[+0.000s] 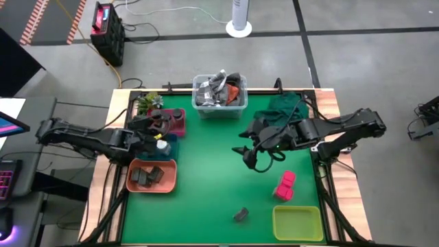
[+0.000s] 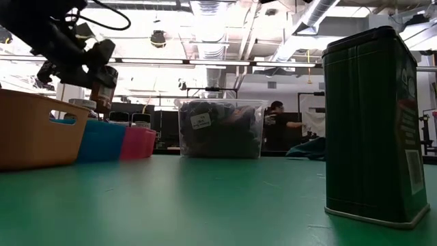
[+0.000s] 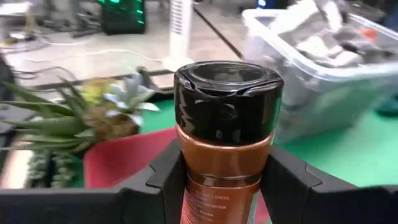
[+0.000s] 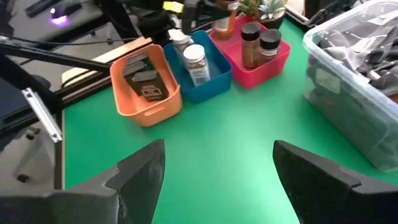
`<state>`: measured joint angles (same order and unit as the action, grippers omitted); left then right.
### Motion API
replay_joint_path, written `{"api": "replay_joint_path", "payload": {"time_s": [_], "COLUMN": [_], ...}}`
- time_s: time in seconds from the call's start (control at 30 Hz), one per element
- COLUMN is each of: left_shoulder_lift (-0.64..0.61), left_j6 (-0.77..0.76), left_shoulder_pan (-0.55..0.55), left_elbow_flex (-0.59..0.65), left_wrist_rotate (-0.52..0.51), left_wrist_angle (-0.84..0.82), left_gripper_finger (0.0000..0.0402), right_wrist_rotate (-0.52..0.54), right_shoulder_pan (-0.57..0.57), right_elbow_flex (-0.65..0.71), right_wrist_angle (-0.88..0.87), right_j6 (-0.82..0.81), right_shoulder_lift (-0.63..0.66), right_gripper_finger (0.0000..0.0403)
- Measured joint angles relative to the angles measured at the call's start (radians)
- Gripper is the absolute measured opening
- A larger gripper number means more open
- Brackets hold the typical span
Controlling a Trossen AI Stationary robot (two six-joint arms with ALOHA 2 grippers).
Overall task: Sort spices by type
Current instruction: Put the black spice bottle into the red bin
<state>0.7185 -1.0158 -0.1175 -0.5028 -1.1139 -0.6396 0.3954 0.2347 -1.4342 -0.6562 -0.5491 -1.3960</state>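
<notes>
A: Where is the black-capped round jar of brown spice [image 3: 227, 140]?

B: Upright, pinched in the left hand [image 3: 225, 186], hanging just above the pink shallow tray [image 4: 252, 65], where two like jars stand.

A: And the right hand [image 4: 214, 171]?

B: Spread, empty, well apart from that tray, over the green bench [image 1: 219, 178].

Jar label: the dark-capped jar [image 3: 227, 143] in the left end effector [image 3: 225, 186] has small print low on its brown body. One word looks like "SPICES"; the rest is too small to read.
Green tin: the tall tin [image 2: 372, 126] close to the low camera has a pale label panel on its right side. Print there is not legible.
Clear bin: a small white sticker sits on the front wall of the bin [image 2: 200, 121]. Dark marks on it, unreadable.
Tins in orange tray: pale labels on the boxy tins [image 4: 148, 87], text too small to make out.
</notes>
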Motion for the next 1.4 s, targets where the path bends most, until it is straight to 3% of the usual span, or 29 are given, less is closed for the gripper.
{"api": "replay_joint_path", "payload": {"time_s": [0.13, 0.37, 0.63, 0.9, 1.4], "left_shoulder_lift": [0.022, 0.043, 0.043, 0.043, 0.043], "left_j6": [0.01, -0.096, -0.113, -0.061, -0.048], "left_shoulder_pan": [0.056, 0.144, 0.188, 0.22, 0.259], "left_elbow_flex": [0.015, 0.084, 0.151, 0.228, 0.266], "left_wrist_rotate": [-0.037, -0.004, -0.012, -0.028, -0.017], "left_wrist_angle": [0.004, 0.002, 0.042, 0.214, 0.295], "left_gripper_finger": [0.0162, 0.0162, 0.0162, 0.0165, 0.0234], "right_wrist_rotate": [0.004, 0.027, 0.048, 0.049, 0.049], "right_shoulder_pan": [0.015, 0.035, 0.047, 0.047, 0.047], "right_elbow_flex": [0.0, 0.0, 0.0, 0.0, 0.0], "right_wrist_angle": [0.003, 0.002, 0.004, 0.006, 0.006], "right_j6": [-0.027, -0.064, -0.082, -0.09, -0.098], "right_shoulder_lift": [0.002, 0.002, 0.002, 0.002, 0.001], "right_gripper_finger": [0.0321, 0.0321, 0.0321, 0.0321, 0.0321]}}
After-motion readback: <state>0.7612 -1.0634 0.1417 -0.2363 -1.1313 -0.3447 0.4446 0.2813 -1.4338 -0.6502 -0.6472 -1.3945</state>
